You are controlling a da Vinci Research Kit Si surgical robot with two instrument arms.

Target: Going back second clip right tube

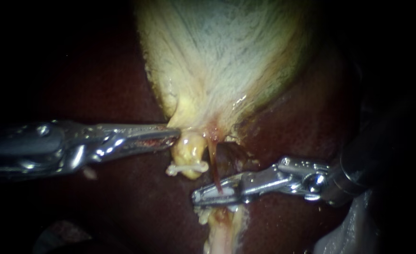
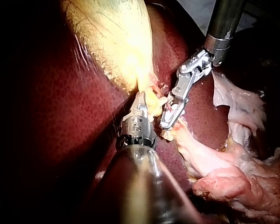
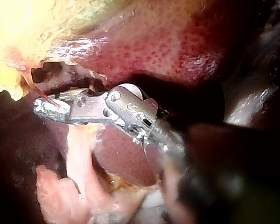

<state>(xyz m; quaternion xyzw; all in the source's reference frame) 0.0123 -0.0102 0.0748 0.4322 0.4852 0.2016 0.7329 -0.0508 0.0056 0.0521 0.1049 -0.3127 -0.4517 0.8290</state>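
I took the gallbladder (image 1: 217,56) as my reference throughout. My left instrument (image 1: 172,135) met it at its narrow lower end, and its jaws looked closed on the gallbladder's edge there, holding it taut. Two tubes ran down from that same end. The pale yellow left tube (image 1: 191,150) carried a white clip (image 1: 189,167) a little below the gallbladder. The right tube (image 1: 212,162), a thin red strand, hung just beside it on the side nearer my right instrument (image 1: 203,196). That instrument sat lower than the white clip, farther from the gallbladder, over the dark liver (image 1: 123,202). Its jaws were closed together with the red strand pinched between them. I could make out a white clip on the right tube itself, within the jaws. I judged the step in hand to be backing the right instrument off the tube. To do that well, I would make sure the jaws were parted enough to free the strand. Then I would withdraw straight along the shaft's own line, away from the gallbladder. Any sideways drag risked tearing so thin a tube or catching the neighbouring clip. The left instrument's pull should stay even while the right one retreats.
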